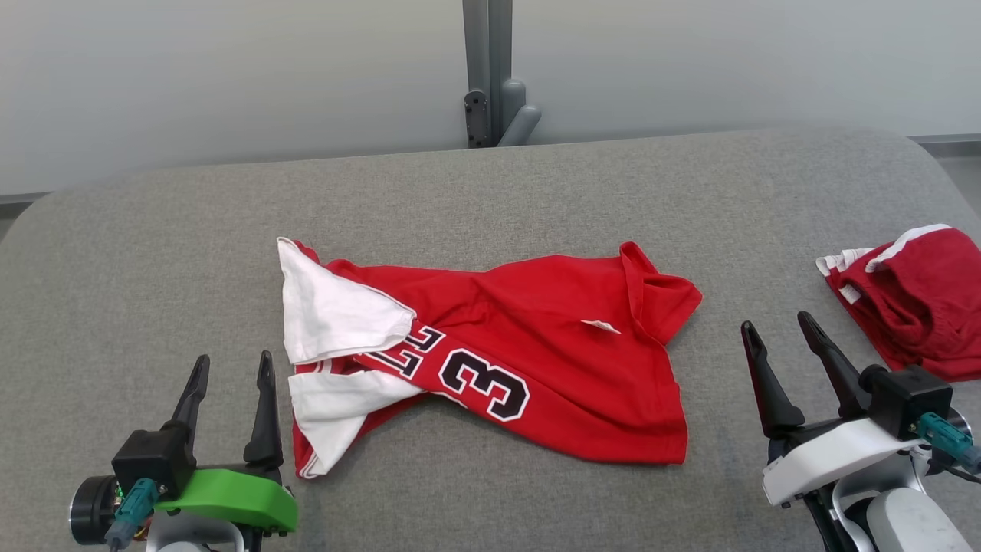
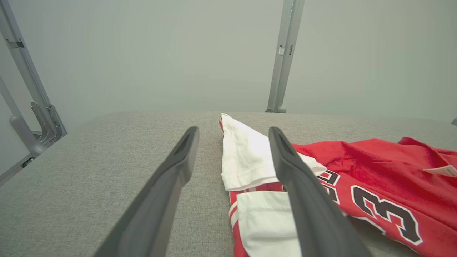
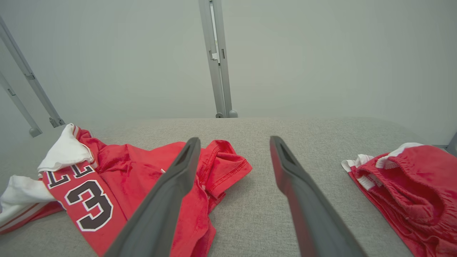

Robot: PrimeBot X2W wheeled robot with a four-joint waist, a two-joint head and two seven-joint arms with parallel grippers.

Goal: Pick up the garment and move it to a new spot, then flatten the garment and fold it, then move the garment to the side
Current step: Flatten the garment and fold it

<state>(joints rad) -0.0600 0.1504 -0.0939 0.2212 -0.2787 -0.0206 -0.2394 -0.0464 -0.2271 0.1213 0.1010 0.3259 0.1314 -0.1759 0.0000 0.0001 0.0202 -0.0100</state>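
The garment (image 1: 521, 360) lies rumpled mid-frame on the surface (image 1: 536, 192), so the first pick-up seems not yet begun. Left claw (image 1: 234, 357), lower left, and right claw (image 1: 775, 320), lower right, stand wide and empty; next, one must reach in and pinch an edge.

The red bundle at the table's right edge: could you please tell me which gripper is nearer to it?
Right. The right gripper sits just left of the red bundle; the left gripper is beyond the jersey.
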